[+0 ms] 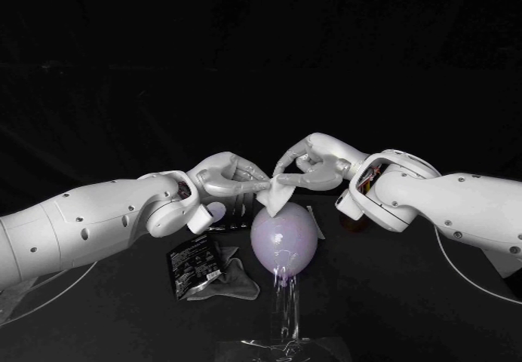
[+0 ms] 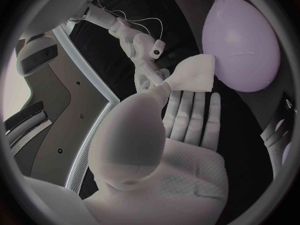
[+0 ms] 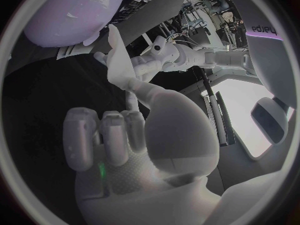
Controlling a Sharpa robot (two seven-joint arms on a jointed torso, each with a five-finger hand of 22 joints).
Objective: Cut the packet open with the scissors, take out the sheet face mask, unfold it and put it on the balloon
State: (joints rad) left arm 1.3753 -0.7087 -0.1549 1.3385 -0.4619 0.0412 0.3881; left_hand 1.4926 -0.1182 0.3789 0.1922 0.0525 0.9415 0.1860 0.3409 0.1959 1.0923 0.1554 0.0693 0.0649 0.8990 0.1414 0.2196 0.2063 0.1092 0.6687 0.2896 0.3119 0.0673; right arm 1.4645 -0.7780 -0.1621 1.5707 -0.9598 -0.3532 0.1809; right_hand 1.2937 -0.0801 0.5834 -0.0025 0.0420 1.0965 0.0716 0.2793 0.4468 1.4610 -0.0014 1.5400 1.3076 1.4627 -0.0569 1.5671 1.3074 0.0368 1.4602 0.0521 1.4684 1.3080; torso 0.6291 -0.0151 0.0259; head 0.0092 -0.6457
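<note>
Face mask [image 1: 276, 198] hangs as a small, still-folded white piece between the two hands, right above the balloon [image 1: 285, 235]. Its lower end comes down to the top of the balloon; the left wrist view shows the mask's [image 2: 191, 75] edge against the balloon's [image 2: 240, 45] skin, though I cannot tell whether they really touch. The left hand [image 1: 228, 176] pinches one upper corner between thumb and a finger, with its other fingers [image 2: 190, 117] stretched out flat. The right hand [image 1: 311, 162] holds the opposite side of the mask [image 3: 116, 52], its remaining fingers [image 3: 100, 135] curled in towards the palm. The two hands meet almost fingertip to fingertip over the balloon.

The pale lilac balloon sits upright on a clear stand [image 1: 285, 309], whose base rests towards the near edge of the black surface [image 1: 424, 302]. On the robot's left side of the balloon, the dark packet [image 1: 194, 264] lies flat on the surface, well below the hands, with a grey crumpled scrap [image 1: 231, 285] just beside it.
</note>
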